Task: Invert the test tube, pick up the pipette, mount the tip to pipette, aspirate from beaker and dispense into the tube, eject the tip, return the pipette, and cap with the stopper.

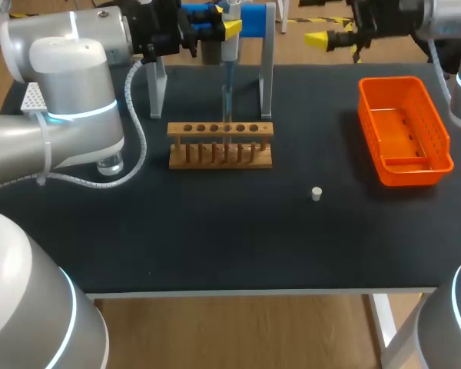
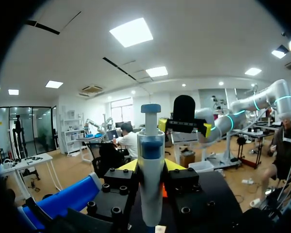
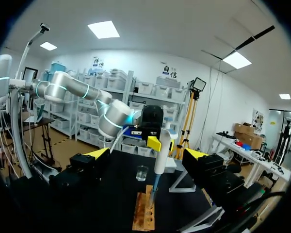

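Note:
My left gripper (image 1: pixel 215 29) (image 2: pixel 150 166) is shut on the blue and white pipette (image 1: pixel 229 48) (image 2: pixel 150 179), which it holds upright over the wooden rack (image 1: pixel 220 144) (image 3: pixel 145 212). The pipette's tip reaches down into a test tube (image 1: pixel 227 114) standing in the rack. My right gripper (image 1: pixel 326 38) (image 3: pixel 147 154) hovers open above the table's far right, facing the pipette (image 3: pixel 161 156) with nothing between its fingers. A small white stopper (image 1: pixel 316 194) lies on the mat to the right of the rack. The glass beaker (image 1: pixel 110 163) (image 3: pixel 142 173) is partly hidden under my left arm.
An orange basket (image 1: pixel 403 131) sits at the right of the black mat. A white perforated tip box (image 1: pixel 32 100) peeks out behind my left arm. A grey stand (image 1: pixel 267 69) rises behind the rack.

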`<state>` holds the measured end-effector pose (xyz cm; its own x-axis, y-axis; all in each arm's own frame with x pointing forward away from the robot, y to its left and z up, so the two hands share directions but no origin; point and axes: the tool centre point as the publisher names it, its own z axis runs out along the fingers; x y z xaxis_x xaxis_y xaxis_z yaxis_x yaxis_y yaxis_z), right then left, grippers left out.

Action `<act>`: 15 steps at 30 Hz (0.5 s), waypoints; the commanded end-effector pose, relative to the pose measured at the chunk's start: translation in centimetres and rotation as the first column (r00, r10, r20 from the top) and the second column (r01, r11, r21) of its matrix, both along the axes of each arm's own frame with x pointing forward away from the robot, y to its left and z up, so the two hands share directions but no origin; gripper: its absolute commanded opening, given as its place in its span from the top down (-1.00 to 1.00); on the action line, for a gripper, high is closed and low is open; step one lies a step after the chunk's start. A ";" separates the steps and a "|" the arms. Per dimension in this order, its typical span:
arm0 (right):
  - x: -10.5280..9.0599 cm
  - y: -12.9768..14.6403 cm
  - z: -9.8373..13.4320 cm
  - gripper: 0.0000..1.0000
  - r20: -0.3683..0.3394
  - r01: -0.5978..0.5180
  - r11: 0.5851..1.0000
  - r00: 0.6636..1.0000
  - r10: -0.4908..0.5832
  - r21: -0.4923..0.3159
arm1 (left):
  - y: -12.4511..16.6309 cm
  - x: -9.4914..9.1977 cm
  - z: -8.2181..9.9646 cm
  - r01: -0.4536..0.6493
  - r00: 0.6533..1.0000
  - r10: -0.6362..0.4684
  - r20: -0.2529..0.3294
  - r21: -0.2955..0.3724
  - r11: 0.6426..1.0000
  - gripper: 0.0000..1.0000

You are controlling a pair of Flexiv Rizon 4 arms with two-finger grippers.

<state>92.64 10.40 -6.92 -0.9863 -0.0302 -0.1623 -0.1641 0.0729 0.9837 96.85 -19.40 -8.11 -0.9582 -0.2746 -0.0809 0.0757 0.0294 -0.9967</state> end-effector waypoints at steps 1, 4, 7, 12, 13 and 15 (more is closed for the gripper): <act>0.5 0.6 -3.9 -1.00 -0.051 0.008 1.000 0.999 -0.007 0.016 | 0.0 0.0 0.1 -0.001 1.000 0.001 -0.001 0.001 1.000 1.00; 0.8 1.2 -6.5 -1.00 -0.075 0.016 1.000 0.997 -0.015 0.008 | 0.0 0.0 0.1 -0.001 1.000 0.001 -0.001 0.001 1.000 1.00; 0.9 1.9 -8.4 -1.00 -0.072 0.017 1.000 0.997 -0.017 -0.006 | 0.0 0.0 0.1 -0.001 1.000 0.001 -0.001 0.001 1.000 1.00; 1.3 3.1 -10.7 -1.00 -0.087 0.009 1.000 0.996 -0.009 -0.010 | 0.0 0.0 0.1 -0.001 1.000 0.001 -0.001 0.001 1.000 1.00; 1.5 3.3 -11.0 -1.00 -0.090 0.006 1.000 0.996 -0.007 -0.012 | 0.0 0.0 0.1 -0.001 1.000 0.001 -0.001 0.001 1.000 1.00; 1.7 3.8 -11.9 -1.00 -0.096 -0.001 1.000 0.995 -0.001 -0.026 | 0.0 0.0 0.1 -0.001 1.000 0.001 -0.001 0.001 1.000 1.00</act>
<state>93.43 13.35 -17.87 -0.9972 -0.0193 -0.0719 -0.0735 0.1009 0.9922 96.85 -19.39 -8.11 -0.9581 -0.2747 -0.0809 0.0757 0.0294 -0.9967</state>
